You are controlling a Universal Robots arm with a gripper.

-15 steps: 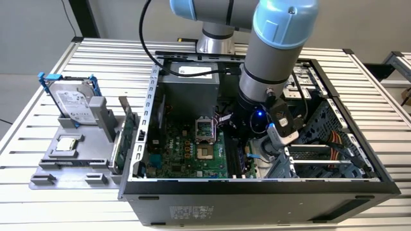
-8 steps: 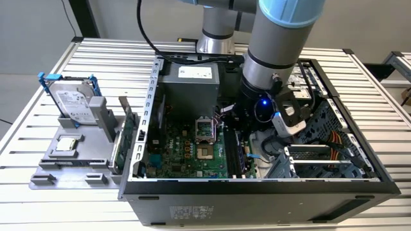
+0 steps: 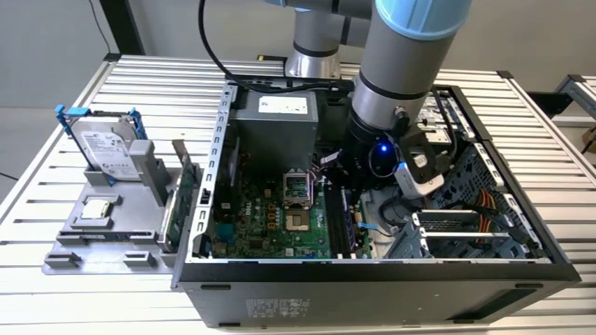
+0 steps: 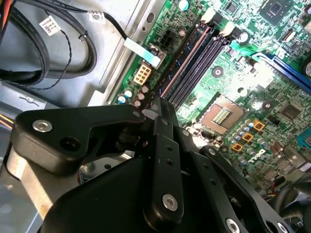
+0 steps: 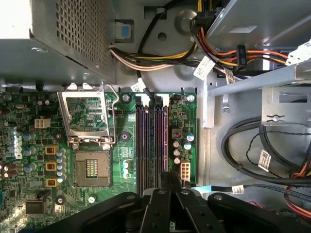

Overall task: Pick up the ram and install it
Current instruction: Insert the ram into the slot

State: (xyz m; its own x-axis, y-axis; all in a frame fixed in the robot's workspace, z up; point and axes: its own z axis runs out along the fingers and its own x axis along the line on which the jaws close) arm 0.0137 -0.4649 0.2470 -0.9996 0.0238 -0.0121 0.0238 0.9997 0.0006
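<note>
Ram [image 4: 181, 62] stands on edge in a memory slot [image 5: 151, 141] on the green motherboard [image 3: 270, 216], inside the open computer case [image 3: 373, 279]. Gripper [image 5: 169, 180] hovers just above it; its fingers are closed.

The ram [image 3: 336, 218] is seen as a long, narrow, thin blue board. It is stood on its long edge inside the open computer case, aligned lengthwise with the memory slots [image 5: 151, 141] of the motherboard [image 3: 270, 223]. In the second wrist view, the ram [image 4: 178, 63] is presented edge-on as a thin dark line. It runs along the slot nearest the board's edge, beside the white power connector [image 4: 143, 74]. One end is just below the closed fingertips of the gripper [image 4: 156, 104]. Whether the ram is fully seated in the slot cannot be determined.
</note>
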